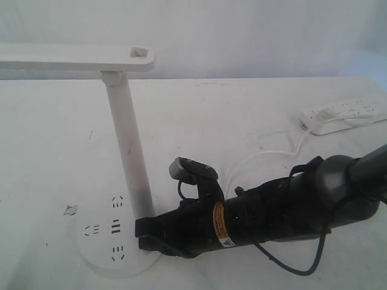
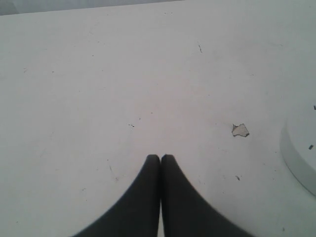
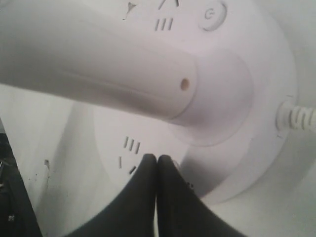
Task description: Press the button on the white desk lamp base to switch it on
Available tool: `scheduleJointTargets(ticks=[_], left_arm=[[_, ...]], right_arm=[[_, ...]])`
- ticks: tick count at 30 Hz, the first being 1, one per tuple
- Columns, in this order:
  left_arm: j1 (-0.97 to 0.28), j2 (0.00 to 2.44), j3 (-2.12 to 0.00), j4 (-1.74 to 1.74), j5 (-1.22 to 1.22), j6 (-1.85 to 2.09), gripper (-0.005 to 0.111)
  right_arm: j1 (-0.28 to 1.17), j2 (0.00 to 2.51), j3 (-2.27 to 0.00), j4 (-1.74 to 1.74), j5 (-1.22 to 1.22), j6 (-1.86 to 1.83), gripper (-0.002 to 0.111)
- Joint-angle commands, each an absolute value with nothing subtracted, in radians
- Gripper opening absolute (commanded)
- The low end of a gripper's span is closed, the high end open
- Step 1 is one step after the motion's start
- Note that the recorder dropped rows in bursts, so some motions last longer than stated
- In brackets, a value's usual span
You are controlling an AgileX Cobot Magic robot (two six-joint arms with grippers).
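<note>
The white desk lamp base (image 1: 97, 249) lies at the front left, with dark socket slots (image 1: 116, 227) and a slim post (image 1: 130, 157). My right gripper (image 1: 140, 233) reaches across onto the base's right side, beside the post's foot. In the right wrist view the right gripper (image 3: 157, 157) is shut, its tips over the base (image 3: 247, 168) next to a socket group (image 3: 129, 150). The button is mostly covered by these tips; only a small dark mark (image 3: 190, 185) shows beside them. My left gripper (image 2: 160, 157) is shut over bare table, apart from the base's rim (image 2: 296, 158).
The lamp head (image 1: 78, 59) overhangs the back left. A ringed round pad (image 3: 213, 15) sits on the base beyond the post (image 3: 98, 64). A white cord (image 3: 301, 118) leaves the base toward a long power strip (image 1: 344, 115) at the back right. A paper scrap (image 1: 71, 209) lies left of the base.
</note>
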State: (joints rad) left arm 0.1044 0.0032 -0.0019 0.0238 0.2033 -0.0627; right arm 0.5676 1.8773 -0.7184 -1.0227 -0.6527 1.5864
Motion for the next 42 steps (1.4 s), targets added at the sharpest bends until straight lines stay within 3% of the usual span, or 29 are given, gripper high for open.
scheduleJointTargets(ticks=[1,24,34,42], left_arm=[[0.096,0.000,0.000,0.021,0.201,-0.063,0.000],[0.096,0.000,0.000,0.021,0.201,-0.063,0.000],[0.096,0.000,0.000,0.021,0.201,-0.063,0.000],[0.096,0.000,0.000,0.021,0.201,-0.063,0.000]], right_arm=[[0.569,1.877,-0.736,-1.024,-0.647,1.571,0.000],[0.569,1.910,-0.767,-1.075,-0.711,1.618,0.000],[0.567,1.818,-0.767,-1.092,-0.707,1.618,0.000],[0.567,1.662,-0.767,-1.339,-0.609,1.711,0.000]])
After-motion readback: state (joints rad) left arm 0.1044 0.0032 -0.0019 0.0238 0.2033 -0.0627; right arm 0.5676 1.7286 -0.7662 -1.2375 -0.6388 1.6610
